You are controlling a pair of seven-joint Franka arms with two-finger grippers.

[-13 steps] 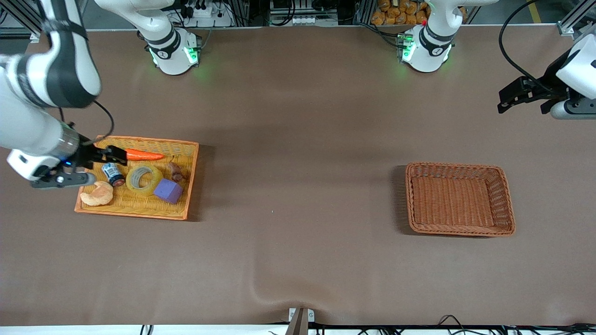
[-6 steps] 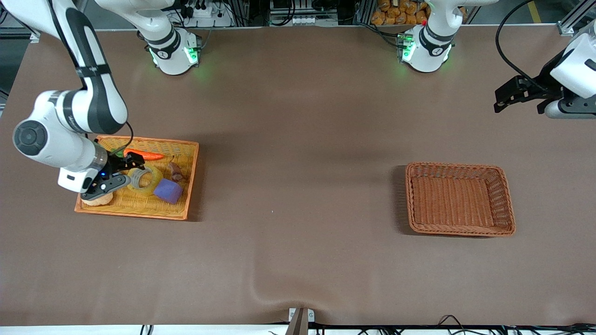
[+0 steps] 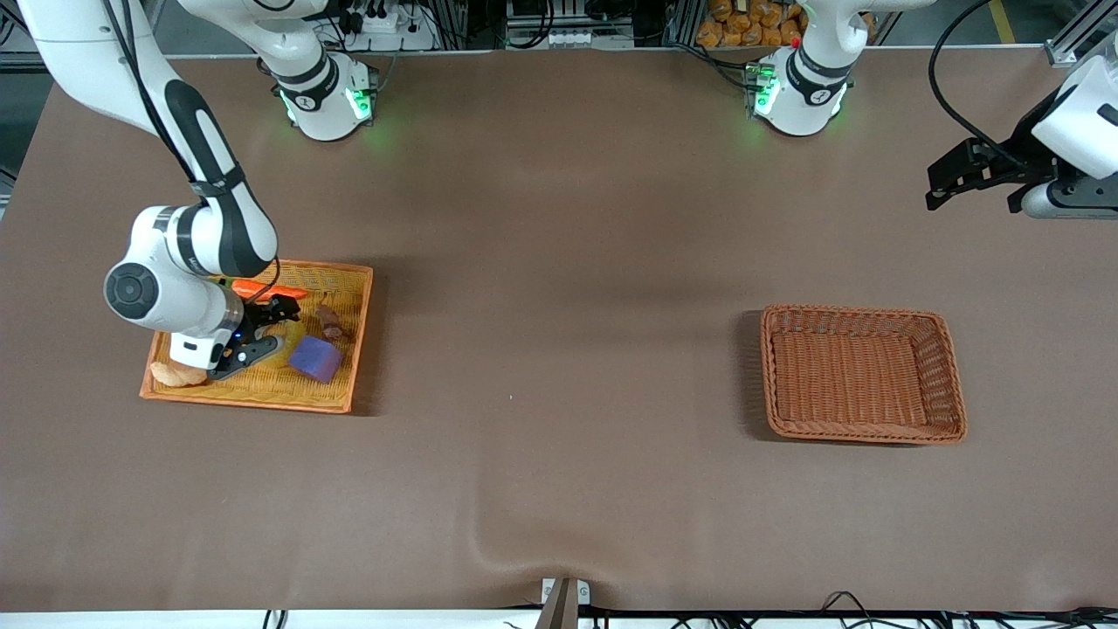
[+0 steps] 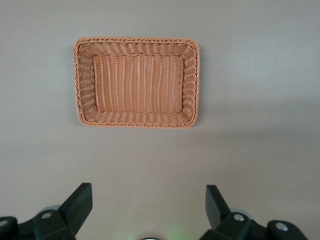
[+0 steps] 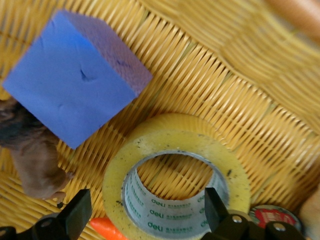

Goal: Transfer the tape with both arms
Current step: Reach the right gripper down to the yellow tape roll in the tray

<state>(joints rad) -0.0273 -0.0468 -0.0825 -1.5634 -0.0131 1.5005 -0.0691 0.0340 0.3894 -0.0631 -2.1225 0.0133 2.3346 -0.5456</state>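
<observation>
**Brown tabletop [image 3: 559, 262], tape pickup pending**

Front: right end effector [image 3: 253, 336] low over yellow tray [image 3: 262, 397]; left end effector [image 3: 969, 179] waiting aloft.

Left wrist: fingers spread wide.

Right wrist: spread wide, straddling tape [image 5: 175, 192] lying flat in tray beside purple cube [image 5: 75, 90]. Best to descend centred before closing.

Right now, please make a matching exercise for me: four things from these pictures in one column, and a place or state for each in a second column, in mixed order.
Things:
1. tape
2. purple cube
3. brown wicker basket
4. left end effector

Places or states:
A. holds nothing, toward the left arm's end of the table
B. lies flat in the yellow tray, under the right end effector
C. open, high over bare table, waiting
D. in the yellow tray beside the tape

Pairs: 1-B, 2-D, 3-A, 4-C
</observation>
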